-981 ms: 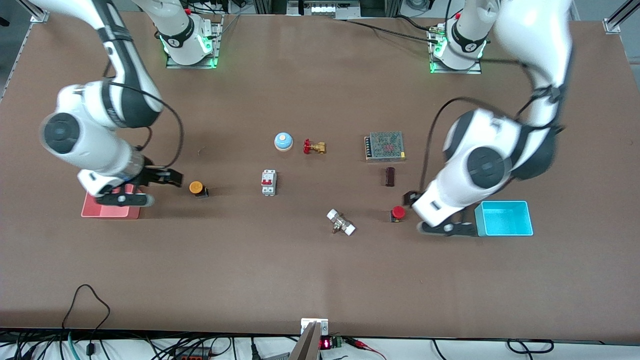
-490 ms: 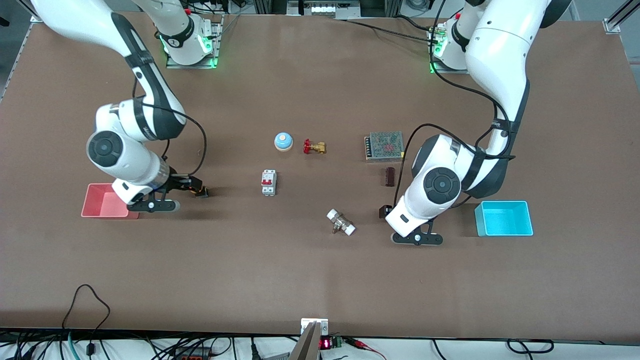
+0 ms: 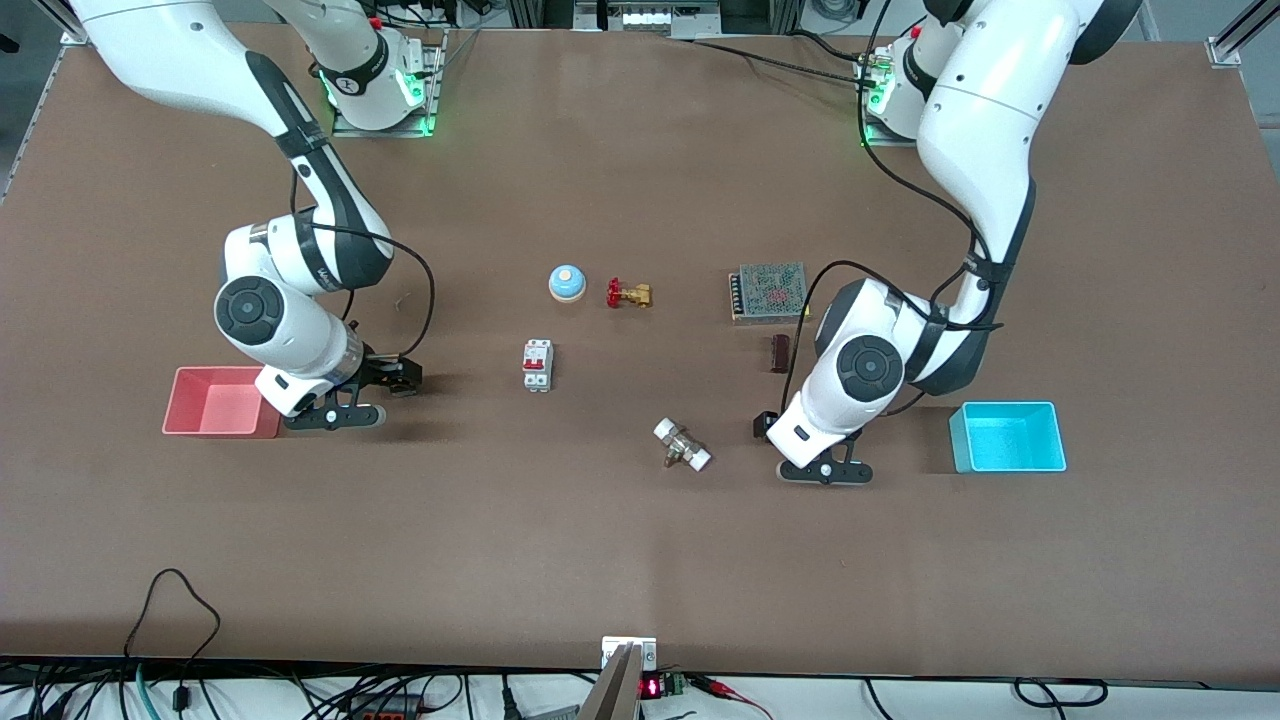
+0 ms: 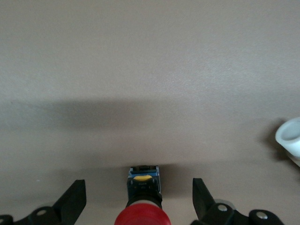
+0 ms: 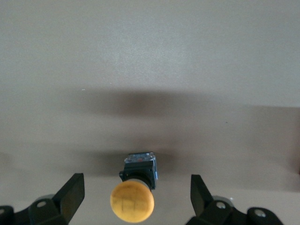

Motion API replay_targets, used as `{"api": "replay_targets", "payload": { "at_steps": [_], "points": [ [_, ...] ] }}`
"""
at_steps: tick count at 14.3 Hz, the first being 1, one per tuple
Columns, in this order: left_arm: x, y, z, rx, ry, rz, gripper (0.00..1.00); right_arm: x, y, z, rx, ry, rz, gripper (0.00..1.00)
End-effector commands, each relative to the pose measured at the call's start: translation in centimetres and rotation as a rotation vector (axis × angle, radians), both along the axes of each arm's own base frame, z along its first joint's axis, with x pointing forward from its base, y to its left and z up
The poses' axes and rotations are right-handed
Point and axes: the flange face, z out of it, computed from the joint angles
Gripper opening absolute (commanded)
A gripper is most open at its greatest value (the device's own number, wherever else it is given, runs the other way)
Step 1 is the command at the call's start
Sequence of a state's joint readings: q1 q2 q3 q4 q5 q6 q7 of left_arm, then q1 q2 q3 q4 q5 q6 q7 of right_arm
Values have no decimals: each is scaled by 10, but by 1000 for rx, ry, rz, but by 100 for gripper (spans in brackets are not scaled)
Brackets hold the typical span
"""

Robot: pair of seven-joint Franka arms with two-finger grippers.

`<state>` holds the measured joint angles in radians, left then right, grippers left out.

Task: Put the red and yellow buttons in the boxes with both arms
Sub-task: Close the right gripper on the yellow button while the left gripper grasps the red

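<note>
The orange-yellow button (image 5: 132,201) stands on the table between the open fingers of my right gripper (image 5: 136,186), untouched. In the front view that gripper (image 3: 393,376) is low beside the pink-red box (image 3: 215,405) and hides the button's cap. The red button (image 4: 143,216) stands between the open fingers of my left gripper (image 4: 138,187), with a gap on each side. In the front view the left gripper (image 3: 766,425) is low over the table, toward the middle from the cyan-blue box (image 3: 1010,440), and the arm hides the red button. Both boxes hold nothing.
Mid-table lie a blue dome bell (image 3: 567,283), a red-handled brass valve (image 3: 627,294), a white circuit breaker (image 3: 537,365), a white pipe fitting (image 3: 682,445), a mesh-topped power supply (image 3: 770,292) and a dark brown block (image 3: 780,352). The fitting also shows in the left wrist view (image 4: 290,138).
Both arms have swung in from their boxes toward the table's middle. The right gripper now straddles the yellow button and the left gripper the red button.
</note>
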<state>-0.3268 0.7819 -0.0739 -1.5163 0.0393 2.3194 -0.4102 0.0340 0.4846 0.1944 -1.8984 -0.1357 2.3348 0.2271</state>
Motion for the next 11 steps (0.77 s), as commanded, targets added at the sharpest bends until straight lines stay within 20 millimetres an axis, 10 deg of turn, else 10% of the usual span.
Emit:
{"api": "replay_targets", "payload": {
  "at_steps": [1,5,11],
  "points": [
    [-5,-2,-2,12,-10,16,86,-1,6,-11,-5,-1,15,100],
    [-4,1,-3,13,-5,23,37,-6,4,-21,-38,2,54,100],
    [-1,2,7,8,-16,24,25,-13,3,-43,-39,21,66,100]
  ]
}}
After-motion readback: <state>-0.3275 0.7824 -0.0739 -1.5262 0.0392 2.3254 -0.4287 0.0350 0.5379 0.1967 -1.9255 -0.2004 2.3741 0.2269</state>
